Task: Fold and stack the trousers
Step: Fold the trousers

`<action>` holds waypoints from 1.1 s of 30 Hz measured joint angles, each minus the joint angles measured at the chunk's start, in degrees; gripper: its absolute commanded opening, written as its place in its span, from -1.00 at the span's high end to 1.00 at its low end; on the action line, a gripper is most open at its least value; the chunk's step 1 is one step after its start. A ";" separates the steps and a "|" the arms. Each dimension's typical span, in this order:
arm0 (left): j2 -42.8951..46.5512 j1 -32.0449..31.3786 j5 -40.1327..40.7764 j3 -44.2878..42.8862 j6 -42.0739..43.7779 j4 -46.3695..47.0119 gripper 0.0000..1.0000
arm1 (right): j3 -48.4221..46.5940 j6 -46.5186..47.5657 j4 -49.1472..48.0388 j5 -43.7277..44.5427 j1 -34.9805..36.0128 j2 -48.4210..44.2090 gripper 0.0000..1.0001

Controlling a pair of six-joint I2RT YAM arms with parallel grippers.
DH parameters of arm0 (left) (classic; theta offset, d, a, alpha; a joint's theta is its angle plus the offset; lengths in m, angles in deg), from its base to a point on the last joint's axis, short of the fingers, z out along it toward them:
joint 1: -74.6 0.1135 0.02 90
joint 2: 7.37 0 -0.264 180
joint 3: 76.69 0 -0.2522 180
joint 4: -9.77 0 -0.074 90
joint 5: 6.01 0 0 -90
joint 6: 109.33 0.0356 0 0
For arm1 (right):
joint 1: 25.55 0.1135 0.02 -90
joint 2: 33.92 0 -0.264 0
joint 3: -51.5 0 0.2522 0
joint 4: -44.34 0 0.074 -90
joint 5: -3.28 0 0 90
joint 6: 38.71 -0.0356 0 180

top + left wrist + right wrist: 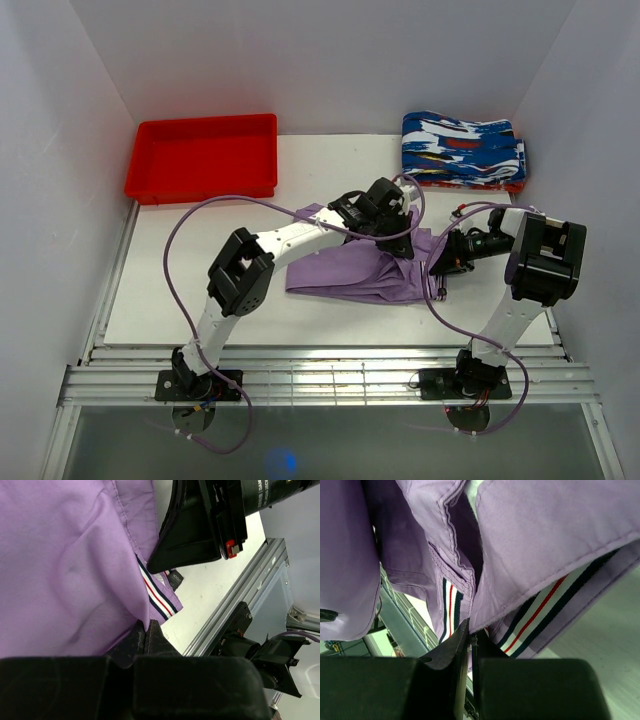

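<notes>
The lilac trousers (350,272) lie bunched on the white table between the two arms. Their waistband shows a white, navy and red striped lining (159,596). My left gripper (400,240) is shut on the cloth at the waist end; in the left wrist view (145,629) its jaws pinch the lilac edge. My right gripper (436,262) is shut on the waistband from the right; in the right wrist view (470,635) the cloth (540,545) hangs from its closed jaws. The two grippers are close together.
A red tray (204,156) stands at the back left. A stack of folded blue-white-red patterned garments (462,148) lies at the back right. White walls close in on both sides. A metal rail (320,375) runs along the table's near edge.
</notes>
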 measured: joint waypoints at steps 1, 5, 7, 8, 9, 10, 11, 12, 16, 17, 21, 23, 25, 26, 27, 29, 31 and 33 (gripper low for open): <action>-0.46 -0.17 -0.04 -0.57 -0.31 -0.13 1.00 | 0.07 0.00 -0.04 -0.04 0.00 0.00 0.84; -1.60 -0.35 -0.09 -1.70 -1.64 -0.39 1.00 | 0.20 0.09 -0.17 -0.31 0.02 0.00 0.84; -1.62 -0.46 -0.24 -1.97 -2.23 -0.70 1.00 | 0.20 0.09 -0.17 -0.46 0.02 0.00 0.85; -1.64 -0.59 -0.46 -2.47 -2.75 -0.85 1.00 | 0.20 0.09 -0.17 -0.52 0.02 0.00 0.85; -1.64 -0.68 -0.70 -2.75 -3.10 -0.74 1.00 | 0.20 0.09 -0.17 -0.59 0.02 0.00 0.84; -1.64 -0.79 -1.16 -3.19 -3.61 -0.55 1.00 | 0.20 0.09 -0.17 -0.63 0.02 0.00 0.84; -1.64 -0.94 -1.62 -3.54 -4.07 -0.02 1.00 | 0.20 0.11 -0.17 -0.66 0.02 0.00 0.84; -1.64 -1.05 -2.05 -3.85 -4.52 0.70 1.00 | 0.20 0.09 -0.17 -0.66 0.02 0.00 0.84; -1.92 -1.68 -4.17 -4.94 -6.45 3.61 1.00 | 0.20 0.09 -0.17 -0.70 0.02 0.00 0.84; -2.29 -1.88 -4.57 -5.51 -6.88 4.11 1.00 | 0.20 0.09 -0.17 -0.72 0.02 0.00 0.85; -5.35 -2.54 -5.51 -7.54 -8.55 6.25 1.00 | 0.20 0.09 -0.15 -1.09 0.02 -0.04 0.85; -7.19 -2.67 -5.66 -7.61 -9.14 6.78 1.00 | 0.20 0.09 -0.15 -1.14 0.02 -0.09 0.85; -9.03 -2.71 -5.79 -7.61 -9.75 7.26 1.00 | 0.20 0.09 -0.15 -1.16 0.02 -0.22 0.84; -9.86 -2.71 -5.81 -7.61 -10.05 7.56 1.00 | 0.20 0.11 -0.13 -1.20 0.02 -0.33 0.84; -10.67 -2.71 -5.84 -7.61 -10.38 7.82 1.00 | 0.17 0.11 -0.13 -1.27 0.02 -0.44 0.84; -11.85 -2.69 -5.90 -7.61 -10.99 8.52 1.00 | 0.17 0.11 -0.13 -1.27 0.02 -0.68 0.85; -12.68 -2.51 -6.21 -7.61 -11.58 9.62 1.00 | 0.17 0.11 -0.09 -1.16 0.02 -0.96 0.71; -13.29 -2.36 -6.47 -7.65 -12.02 10.47 1.00 | -0.04 0.04 0.24 -0.37 0.02 -1.49 0.62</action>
